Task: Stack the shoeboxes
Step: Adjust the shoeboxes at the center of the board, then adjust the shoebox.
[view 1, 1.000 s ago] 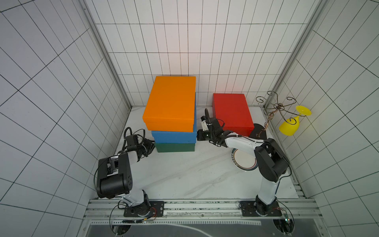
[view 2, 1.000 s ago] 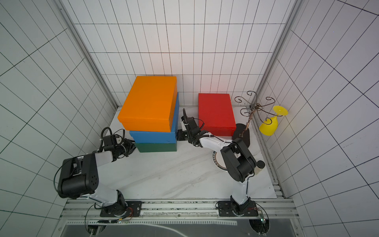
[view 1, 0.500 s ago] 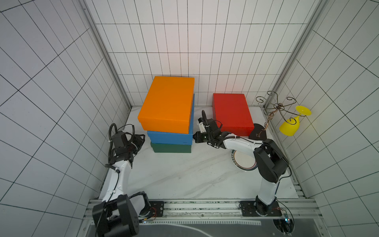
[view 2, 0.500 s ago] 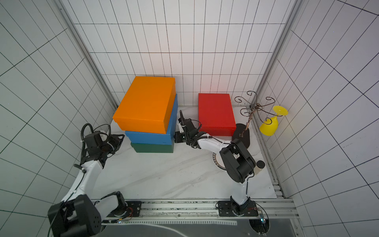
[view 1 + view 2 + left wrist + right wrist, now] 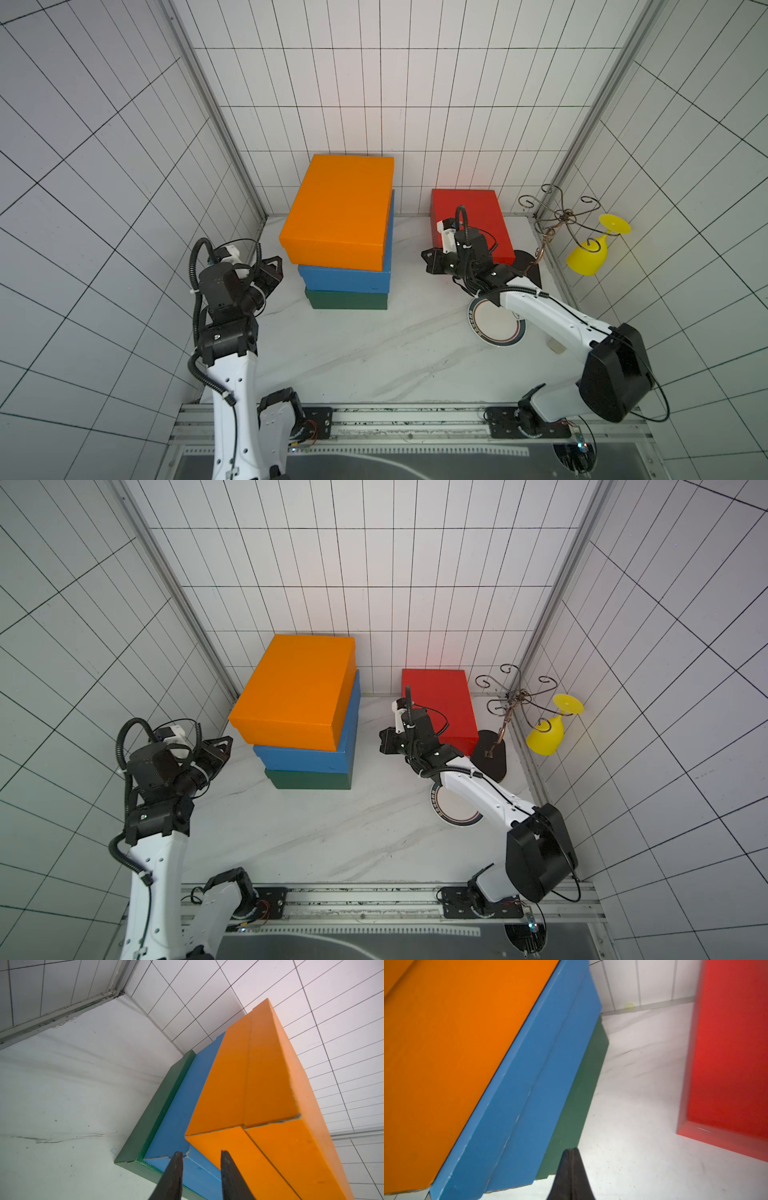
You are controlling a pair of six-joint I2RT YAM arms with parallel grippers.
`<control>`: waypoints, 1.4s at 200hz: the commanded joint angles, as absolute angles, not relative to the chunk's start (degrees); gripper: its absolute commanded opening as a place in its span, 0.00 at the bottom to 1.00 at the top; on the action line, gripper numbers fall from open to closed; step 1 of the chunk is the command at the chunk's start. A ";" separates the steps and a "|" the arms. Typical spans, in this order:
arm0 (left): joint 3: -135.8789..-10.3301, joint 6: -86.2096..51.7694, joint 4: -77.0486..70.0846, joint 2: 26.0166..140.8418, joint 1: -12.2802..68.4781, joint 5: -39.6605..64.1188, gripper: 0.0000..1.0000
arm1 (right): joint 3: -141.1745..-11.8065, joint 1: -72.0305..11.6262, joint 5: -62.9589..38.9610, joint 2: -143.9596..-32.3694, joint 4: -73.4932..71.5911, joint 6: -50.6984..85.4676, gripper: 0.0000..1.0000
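Three shoeboxes stand stacked at the back left of centre: an orange box [image 5: 338, 212] [image 5: 295, 692] on a blue box [image 5: 345, 280], which rests on a dark green box [image 5: 347, 301]. The orange one sits skewed and overhangs to the left. A red box [image 5: 473, 216] [image 5: 440, 696] lies alone at the back right. My left gripper [image 5: 276, 264] [image 5: 201, 1154] hovers just left of the stack's front corner, open, with nothing between its fingers. My right gripper [image 5: 428, 259] [image 5: 571, 1150] is shut and empty, in the gap between the stack and the red box.
A round white plate [image 5: 492, 328] lies under my right forearm. A wire stand [image 5: 557, 216] with a yellow glass [image 5: 588, 255] hanging from it fills the back right corner. Tiled walls close in the back and both sides.
My left arm has drawn back from the green box and risen. My right gripper has pulled away from the stack towards the red box. The orange box has shifted slightly left.
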State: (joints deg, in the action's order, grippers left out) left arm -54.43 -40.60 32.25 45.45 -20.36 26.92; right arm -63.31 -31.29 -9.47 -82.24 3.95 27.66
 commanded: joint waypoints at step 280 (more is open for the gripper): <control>-81.61 -36.17 24.17 78.68 53.52 1.61 0.98 | -54.85 -12.37 -2.40 -68.47 17.42 22.76 0.77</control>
State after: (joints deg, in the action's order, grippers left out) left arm -79.37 -37.19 25.76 75.77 53.17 1.93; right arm -58.06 -13.69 -3.38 -69.06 16.53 23.46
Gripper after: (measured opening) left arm 0.963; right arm 0.736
